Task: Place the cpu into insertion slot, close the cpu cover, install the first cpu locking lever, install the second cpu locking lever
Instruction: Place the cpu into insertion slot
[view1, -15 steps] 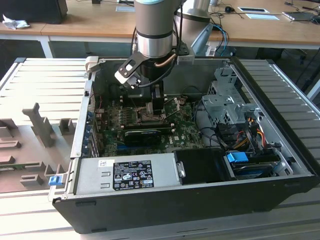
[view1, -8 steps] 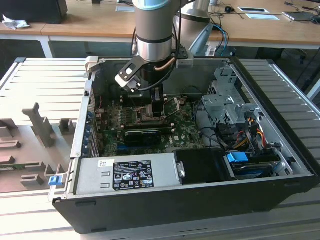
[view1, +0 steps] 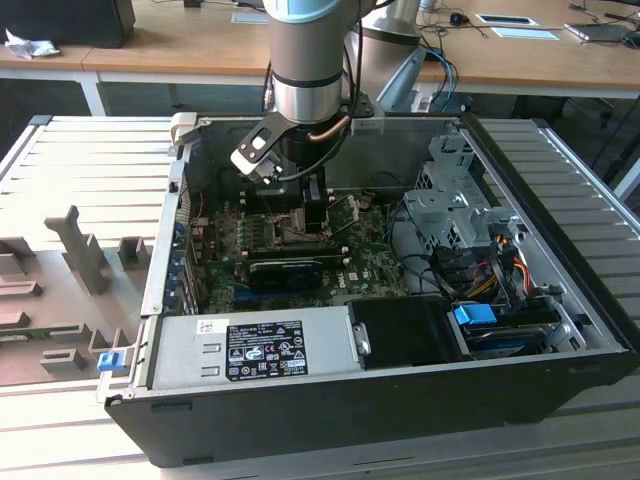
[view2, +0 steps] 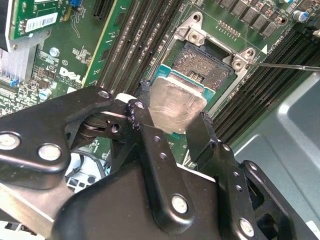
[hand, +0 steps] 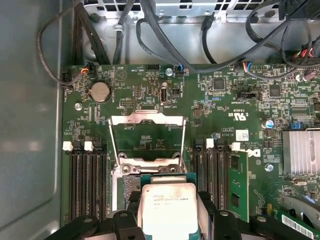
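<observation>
My gripper (view2: 172, 114) is shut on the cpu (view2: 176, 104), a silvery square chip with a pale edge, clamped between two black fingers (view2: 150, 135). The chip hangs over the near part of the insertion slot (view2: 206, 64), a dark socket with a silvery rim on the green board; I cannot tell if they touch. In the first wrist view the cpu (hand: 167, 207) sits in front of the slot (hand: 129, 184), and the cpu cover (hand: 147, 120) is swung open behind it. A thin locking lever (view2: 287, 66) sticks out beside the socket. In the exterior view the gripper (view1: 300, 205) reaches down into the case.
Long black memory slots (hand: 85, 180) flank the socket on both sides, and one holds a green memory stick (hand: 239, 182). A black expansion card (view1: 292, 268) lies nearer the front. Cables (hand: 150, 30) hang along the case wall; a finned heatsink (hand: 300, 152) stands to one side.
</observation>
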